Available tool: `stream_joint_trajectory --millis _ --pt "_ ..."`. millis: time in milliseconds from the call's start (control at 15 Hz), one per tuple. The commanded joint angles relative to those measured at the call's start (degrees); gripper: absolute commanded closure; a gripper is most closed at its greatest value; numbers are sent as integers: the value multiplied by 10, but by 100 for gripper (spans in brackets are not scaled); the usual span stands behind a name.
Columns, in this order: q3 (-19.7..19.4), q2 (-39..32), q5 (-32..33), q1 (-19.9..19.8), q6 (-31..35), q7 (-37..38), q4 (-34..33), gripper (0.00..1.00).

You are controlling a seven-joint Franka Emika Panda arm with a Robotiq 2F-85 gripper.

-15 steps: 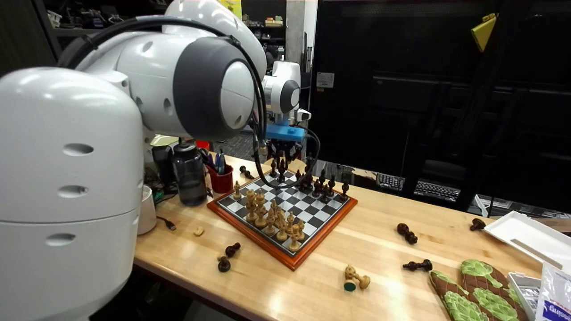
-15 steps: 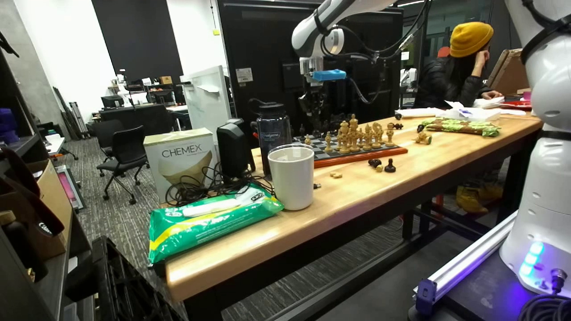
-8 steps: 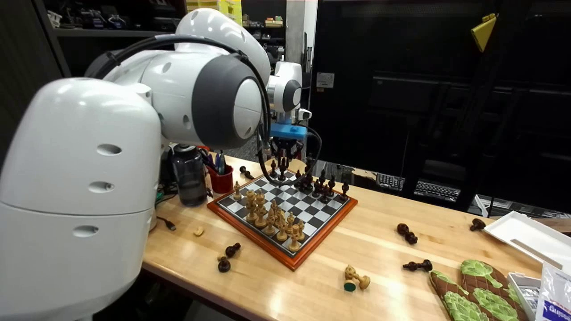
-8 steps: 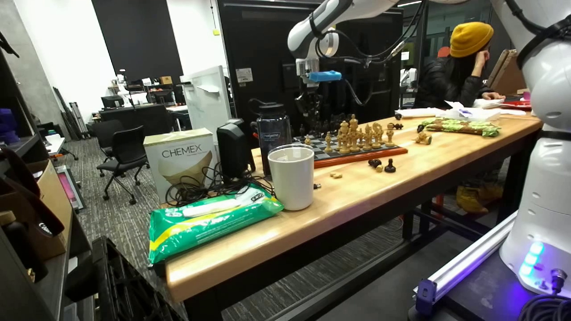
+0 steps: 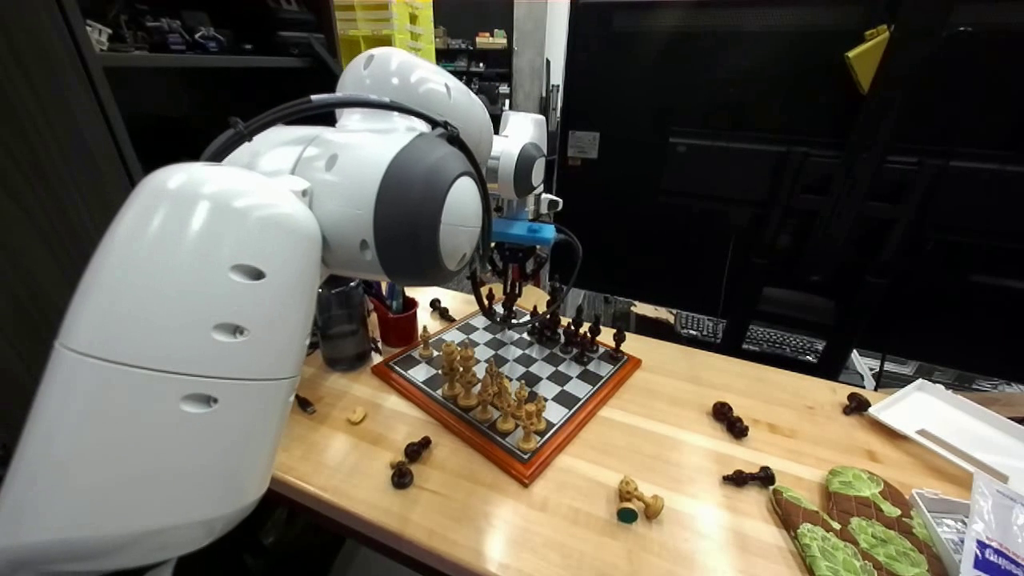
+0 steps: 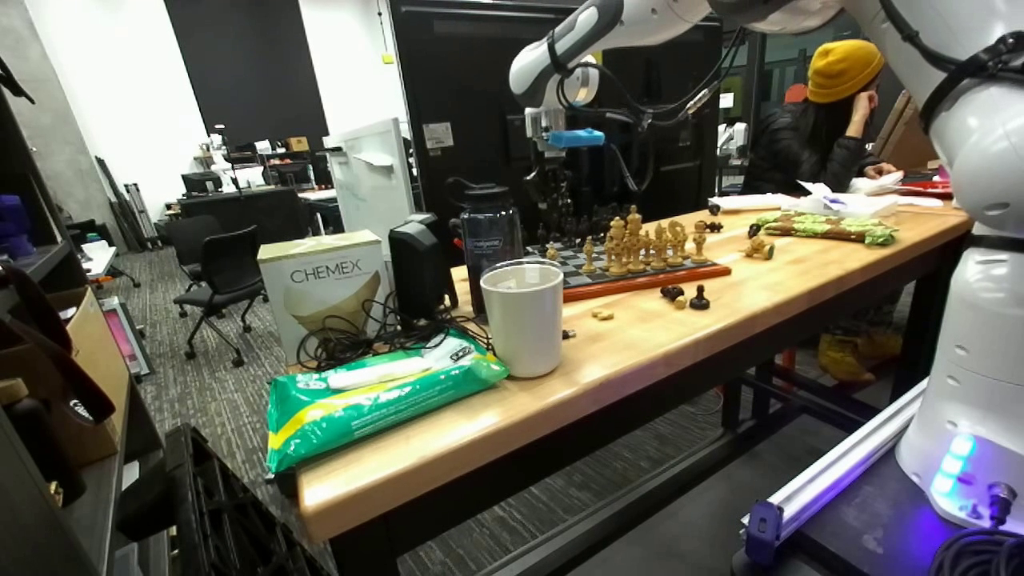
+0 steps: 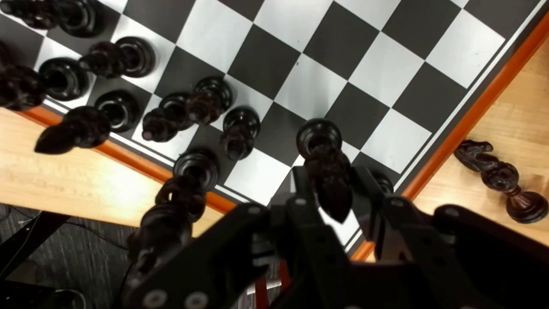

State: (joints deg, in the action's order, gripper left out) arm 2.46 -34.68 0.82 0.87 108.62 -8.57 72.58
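My gripper (image 7: 331,176) is shut on a tall dark chess piece (image 7: 319,137) with a pointed top, which stands upright between the fingers. Whether its base touches the chessboard (image 5: 582,418) cannot be told. In both exterior views the gripper (image 5: 514,282) points down over the far corner of the board. Close by the right-hand finger in the wrist view, a dark piece (image 7: 382,182) is mostly hidden. Several more dark pieces (image 7: 240,133) stand to the left there. Light wooden pieces (image 5: 466,384) are grouped on the board's near side.
A dark knight (image 7: 502,176) lies on the table beside the board. A bottle (image 5: 344,328) and a red pen cup (image 5: 398,324) stand near the board's left corner. Fallen pieces (image 5: 640,500) and patterned oven mitts (image 5: 868,520) lie on the table. A white mug (image 6: 524,320) stands near the table edge.
The arm has moved a little way over the board. The gripper has shifted slightly, with the dark piece still between its fingers. The pieces on the board look unmoved.
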Motion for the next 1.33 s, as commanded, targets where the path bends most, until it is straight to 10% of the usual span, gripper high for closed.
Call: stream_joint_trajectory --millis 0,1267 --pt "0 -35 3 -1 -36 -11 -63 93" --pt "-8 -154 13 -8 -87 -46 -237 93"
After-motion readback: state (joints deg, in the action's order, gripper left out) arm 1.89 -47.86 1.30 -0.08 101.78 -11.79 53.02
